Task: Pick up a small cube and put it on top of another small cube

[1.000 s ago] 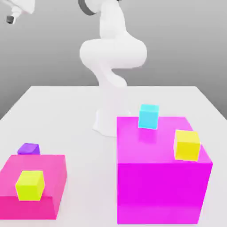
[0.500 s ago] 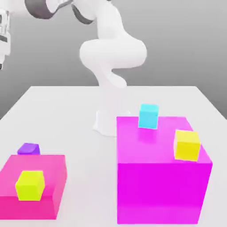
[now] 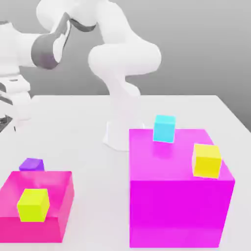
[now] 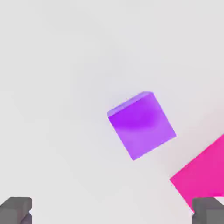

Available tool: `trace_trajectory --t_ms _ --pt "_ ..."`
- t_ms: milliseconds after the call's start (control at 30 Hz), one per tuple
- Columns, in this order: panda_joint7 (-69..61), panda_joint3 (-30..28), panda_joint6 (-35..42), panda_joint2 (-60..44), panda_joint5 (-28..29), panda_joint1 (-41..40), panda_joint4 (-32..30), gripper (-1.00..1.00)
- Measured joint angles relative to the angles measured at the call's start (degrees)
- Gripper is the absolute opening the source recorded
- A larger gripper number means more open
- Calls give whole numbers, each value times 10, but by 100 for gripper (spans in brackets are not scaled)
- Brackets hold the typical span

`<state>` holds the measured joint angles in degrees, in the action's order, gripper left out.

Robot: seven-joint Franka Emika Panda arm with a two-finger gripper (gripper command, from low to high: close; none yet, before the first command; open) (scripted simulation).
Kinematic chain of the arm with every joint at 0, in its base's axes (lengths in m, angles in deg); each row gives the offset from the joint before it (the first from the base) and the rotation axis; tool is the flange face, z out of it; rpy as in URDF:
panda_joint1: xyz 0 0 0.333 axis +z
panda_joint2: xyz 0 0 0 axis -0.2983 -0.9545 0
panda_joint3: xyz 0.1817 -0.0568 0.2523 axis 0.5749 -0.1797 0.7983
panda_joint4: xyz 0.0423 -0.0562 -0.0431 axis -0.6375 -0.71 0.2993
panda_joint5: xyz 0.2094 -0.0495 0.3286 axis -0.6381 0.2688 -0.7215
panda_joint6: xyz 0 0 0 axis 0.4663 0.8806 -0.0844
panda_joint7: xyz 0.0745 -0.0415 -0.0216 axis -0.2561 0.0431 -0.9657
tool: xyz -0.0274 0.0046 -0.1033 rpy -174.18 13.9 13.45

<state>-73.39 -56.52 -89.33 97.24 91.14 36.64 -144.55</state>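
The white robot arm [image 3: 125, 59] bends toward the exterior view's left. Its grey-fingered gripper [image 4: 112, 211] is with the fingers apart, above the small solid purple cube [image 4: 142, 126]. This cube lies on the pale bench [image 3: 98, 196], near the low pink block [image 3: 59, 188], which carries a small yellow-green cube [image 3: 33, 205]. On the big magenta block [image 3: 176, 211] there are one cyan cube [image 3: 164, 129] and one yellow cube [image 3: 206, 161].

Simulated lab: a robot arm [image 3: 125, 54] beside plain coloured blocks [image 3: 179, 211].
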Motion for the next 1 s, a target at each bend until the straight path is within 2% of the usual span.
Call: trace_trajectory --t_ms 200,367,400,600,700,833,1000 --pt "-109 -94 -8 -2 76 78 -8 0" --pt "-89 -211 -37 22 176 151 17 0" --pt "-84 -226 -40 27 190 159 21 -100" --pt "-79 -233 -41 29 202 163 23 -100" --pt "-94 -189 -28 19 162 138 11 -100" --pt "-115 -91 9 14 89 81 -10 -100" --pt "-74 33 56 24 3 33 -18 -100"
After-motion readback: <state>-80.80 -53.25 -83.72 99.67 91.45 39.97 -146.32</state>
